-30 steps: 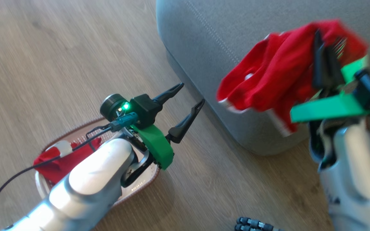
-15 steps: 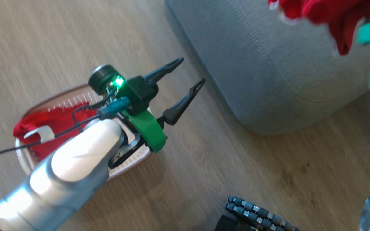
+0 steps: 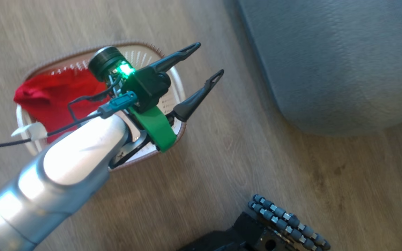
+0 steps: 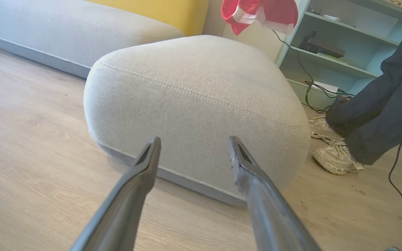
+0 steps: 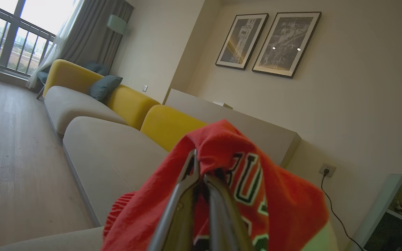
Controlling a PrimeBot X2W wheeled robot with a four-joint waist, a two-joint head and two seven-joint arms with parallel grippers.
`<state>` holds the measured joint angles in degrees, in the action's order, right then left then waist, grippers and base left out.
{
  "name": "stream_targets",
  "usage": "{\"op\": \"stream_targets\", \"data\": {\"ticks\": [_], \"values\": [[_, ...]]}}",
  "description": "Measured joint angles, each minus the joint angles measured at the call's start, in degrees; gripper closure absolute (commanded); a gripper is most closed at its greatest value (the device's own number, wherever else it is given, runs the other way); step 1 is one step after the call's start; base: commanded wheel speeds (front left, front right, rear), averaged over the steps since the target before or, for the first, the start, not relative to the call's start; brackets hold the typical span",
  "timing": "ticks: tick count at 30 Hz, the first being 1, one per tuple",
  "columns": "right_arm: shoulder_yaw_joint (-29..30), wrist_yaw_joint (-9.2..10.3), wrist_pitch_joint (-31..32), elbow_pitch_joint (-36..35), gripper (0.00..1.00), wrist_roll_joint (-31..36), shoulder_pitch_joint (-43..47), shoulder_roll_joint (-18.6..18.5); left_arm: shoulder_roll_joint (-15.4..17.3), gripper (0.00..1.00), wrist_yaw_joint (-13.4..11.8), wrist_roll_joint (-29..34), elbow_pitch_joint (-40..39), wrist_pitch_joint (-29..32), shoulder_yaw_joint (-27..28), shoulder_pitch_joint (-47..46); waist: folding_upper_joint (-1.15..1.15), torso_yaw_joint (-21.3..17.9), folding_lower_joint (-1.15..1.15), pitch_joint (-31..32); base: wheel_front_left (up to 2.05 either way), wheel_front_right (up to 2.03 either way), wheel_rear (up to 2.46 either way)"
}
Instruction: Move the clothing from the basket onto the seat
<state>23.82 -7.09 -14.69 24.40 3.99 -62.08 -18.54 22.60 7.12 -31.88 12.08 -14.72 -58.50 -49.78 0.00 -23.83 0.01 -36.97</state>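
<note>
Right wrist view has the right pincer (image 5: 200, 166) pressed together on a fold of a red shirt (image 5: 274, 195), dangling high over the seat (image 4: 194, 87). Left pincer (image 3: 209, 58) is spread wide, empty, above the basket (image 3: 141, 52) where more red clothing (image 3: 54, 94) sits. Stuff looks light and floppy, so I'd pinch a bunched fold near the middle.

Red clothing (image 4: 277, 12), white-striped trim; cream basket (image 3: 141, 53), brown rim; grey seat (image 4: 194, 104), pale stitching.
</note>
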Motion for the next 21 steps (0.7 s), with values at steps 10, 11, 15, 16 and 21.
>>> {"op": "stream_targets", "data": {"ticks": [10, 11, 15, 16, 21], "values": [[9.83, 0.0, 2.59, 7.65, 1.0, 5.19, -9.12, -5.03, 0.88, 0.0, 0.0, -0.08, -0.86, 0.0, -0.45, -1.1, 0.0, 4.71, -0.01, -5.72, 0.0, 0.0, 0.0], [10.85, 0.0, 2.92, 8.08, 1.0, 5.3, -9.85, -5.49, 0.89, 0.0, 0.0, -0.08, -0.94, 0.0, -0.42, -1.1, 0.0, 5.18, -0.01, -6.21, 0.0, 0.0, 0.0], [13.38, 0.0, 4.09, 9.55, 1.0, 6.77, -11.4, -6.02, 0.99, 0.0, 0.0, -0.07, -0.94, 0.0, -0.27, -1.1, 0.0, 6.47, -0.01, -7.67, 0.0, 0.0, 0.0], [14.22, 0.0, 4.69, 10.26, 1.0, 7.36, -11.54, -5.93, 1.03, 0.0, 0.0, -0.07, -0.96, 0.0, -0.2, -1.1, 0.0, 6.85, -0.01, -8.09, 0.0, 0.0, 0.0], [18.87, 0.0, 5.8, 14.12, 1.0, 9.65, -10.44, -4.28, 0.92, 0.0, 0.0, 0.04, -1.1, 0.0, 0.45, -1.07, 0.0, 8.71, -0.01, -9.32, 0.0, 0.0, 0.0]]}}
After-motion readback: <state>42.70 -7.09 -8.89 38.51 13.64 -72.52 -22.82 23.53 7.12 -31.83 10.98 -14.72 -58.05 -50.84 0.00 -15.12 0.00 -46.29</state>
